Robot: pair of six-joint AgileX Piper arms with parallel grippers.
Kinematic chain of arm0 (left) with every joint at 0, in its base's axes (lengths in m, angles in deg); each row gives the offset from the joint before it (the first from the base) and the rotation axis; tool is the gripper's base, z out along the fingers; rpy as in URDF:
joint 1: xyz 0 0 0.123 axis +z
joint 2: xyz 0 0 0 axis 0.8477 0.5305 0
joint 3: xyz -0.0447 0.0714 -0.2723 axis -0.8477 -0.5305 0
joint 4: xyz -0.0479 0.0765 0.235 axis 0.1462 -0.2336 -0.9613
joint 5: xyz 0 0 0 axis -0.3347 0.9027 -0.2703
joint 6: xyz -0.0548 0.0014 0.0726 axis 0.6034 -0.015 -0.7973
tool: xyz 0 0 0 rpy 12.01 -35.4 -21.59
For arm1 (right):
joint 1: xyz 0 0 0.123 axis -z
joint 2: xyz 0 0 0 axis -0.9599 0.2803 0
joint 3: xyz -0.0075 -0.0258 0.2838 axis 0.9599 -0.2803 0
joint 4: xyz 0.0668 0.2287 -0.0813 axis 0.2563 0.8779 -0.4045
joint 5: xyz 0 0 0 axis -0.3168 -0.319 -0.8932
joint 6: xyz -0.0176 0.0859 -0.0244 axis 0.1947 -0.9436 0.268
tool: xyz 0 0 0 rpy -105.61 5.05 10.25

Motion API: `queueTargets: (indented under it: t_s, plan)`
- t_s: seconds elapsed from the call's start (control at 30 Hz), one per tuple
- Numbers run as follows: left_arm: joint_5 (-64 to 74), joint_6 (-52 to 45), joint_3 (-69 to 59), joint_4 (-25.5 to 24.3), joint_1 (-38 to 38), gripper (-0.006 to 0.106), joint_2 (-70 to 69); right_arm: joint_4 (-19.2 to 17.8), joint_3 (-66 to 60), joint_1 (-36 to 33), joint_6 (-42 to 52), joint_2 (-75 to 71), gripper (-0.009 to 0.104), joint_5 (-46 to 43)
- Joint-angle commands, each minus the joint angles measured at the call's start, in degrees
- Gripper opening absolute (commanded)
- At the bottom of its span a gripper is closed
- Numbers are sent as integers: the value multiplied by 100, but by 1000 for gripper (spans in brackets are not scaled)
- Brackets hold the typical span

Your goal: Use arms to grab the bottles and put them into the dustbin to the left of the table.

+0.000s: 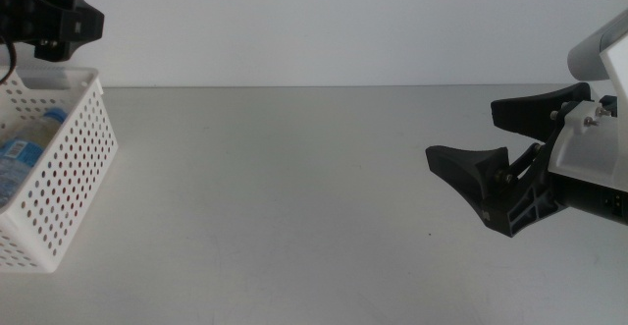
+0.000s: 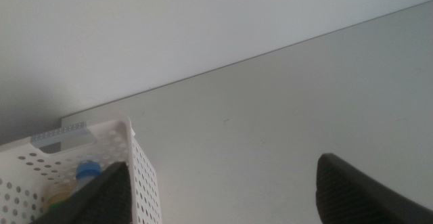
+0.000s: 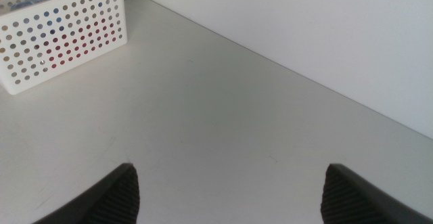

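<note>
The left gripper (image 1: 69,21) hangs above the far rim of the dustbin (image 1: 74,158), its jaws spread wide with nothing between them; in its wrist view the two dark jaws stand well apart, one across the basket and the other over bare table (image 2: 270,116). The right gripper (image 1: 510,148) hovers well above the right side of the table, jaws likewise parted and empty.

Inside the dustbin lie the bottles: a water bottle (image 1: 22,158) with a blue cap (image 2: 86,170), something yellowish (image 2: 57,197) beside it, and red showing through the holes (image 3: 74,38) in the right wrist view; no bottle is seen on the tabletop, so the task looks all but done.

The risks from here are small ones, by judgement only; the left gripper sits close over the light basket's rim, so a low or sideways retreat could clip the wall and shift or tip it; the right gripper, well above the surface, could scrape the table only if it drops far.
</note>
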Motion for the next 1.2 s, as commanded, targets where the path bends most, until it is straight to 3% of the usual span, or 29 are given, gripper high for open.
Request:
queueTargets:
  t_s: [0.0,0.13,0.33,0.5,1.17]
  plan:
    - [-369,40,146,69,-4,94,-135,-11,134,107,71,-100,70,-392]
    - [-484,40,-93,120,-4,94,-193,-58,126,582,71,-242,70,-392]
    - [-1013,40,-896,142,-4,94,-780,-367,-45,1905,71,-726,70,-415]
    - [-1136,40,-1559,138,-4,94,-1396,-330,-572,2712,71,-1496,70,-409]
    - [-1143,40,-4532,-162,5,94,-5414,-335,-3090,2942,71,-4598,70,-392]
